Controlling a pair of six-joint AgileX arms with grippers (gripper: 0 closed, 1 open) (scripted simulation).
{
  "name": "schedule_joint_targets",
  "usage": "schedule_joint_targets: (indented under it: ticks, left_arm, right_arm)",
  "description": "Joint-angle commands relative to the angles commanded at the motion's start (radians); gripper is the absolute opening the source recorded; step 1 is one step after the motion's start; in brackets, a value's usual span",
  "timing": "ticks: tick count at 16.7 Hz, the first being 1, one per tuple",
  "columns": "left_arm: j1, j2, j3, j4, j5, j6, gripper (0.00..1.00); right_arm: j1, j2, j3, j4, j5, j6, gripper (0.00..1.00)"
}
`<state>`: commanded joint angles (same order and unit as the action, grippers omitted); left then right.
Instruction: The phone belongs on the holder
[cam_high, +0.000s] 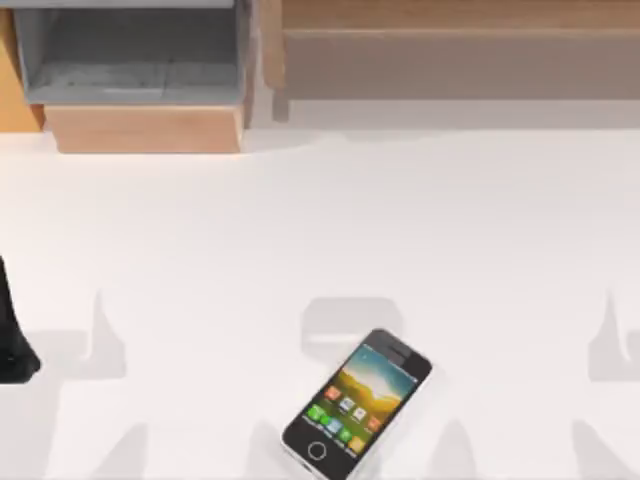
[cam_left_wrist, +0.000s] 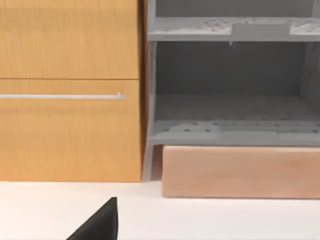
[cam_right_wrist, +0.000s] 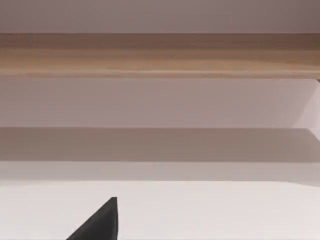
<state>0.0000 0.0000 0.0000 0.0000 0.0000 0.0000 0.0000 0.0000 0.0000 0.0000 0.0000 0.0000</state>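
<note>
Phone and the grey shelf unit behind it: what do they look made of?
The small rectangular smartphone with silver edges looks like glossy glass over a metal or plastic rim; its screen is bright and smooth. The grey open shelf unit looks like matte, speckled stone or concrete, though painted board is possible.

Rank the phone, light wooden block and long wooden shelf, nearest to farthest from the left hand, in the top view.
Left hand: left edge.
1. Light wooden block, far side, left.
2. Phone, near edge, centre.
3. Long wooden shelf, far side, right.
</note>
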Motion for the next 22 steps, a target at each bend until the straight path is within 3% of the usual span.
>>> schedule_joint_targets:
  ticks: [4, 7, 11, 18, 22]
  left_arm:
    - [0.0, 0.0, 0.0, 0.0, 0.0, 0.0, 1.0]
    - [0.0, 0.0, 0.0, 0.0, 0.0, 0.0, 1.0]
    - [0.0, 0.0, 0.0, 0.0, 0.0, 0.0, 1.0]
    - [0.0, 0.0, 0.0, 0.0, 0.0, 0.0, 1.0]
    - [0.0, 0.0, 0.0, 0.0, 0.0, 0.0, 1.0]
  right_arm:
    - [0.012, 0.03, 0.027, -0.019, 0.0, 0.03, 1.0]
    - [0.055, 0.155, 0.124, -0.095, 0.003, 0.155, 1.0]
    - [0.153, 0.469, 0.323, -0.269, 0.014, 0.444, 1.0]
    - [0.413, 1.293, 0.738, -0.679, 0.033, 1.041, 1.0]
    - [0.587, 1.691, 0.998, -0.881, 0.033, 1.308, 1.0]
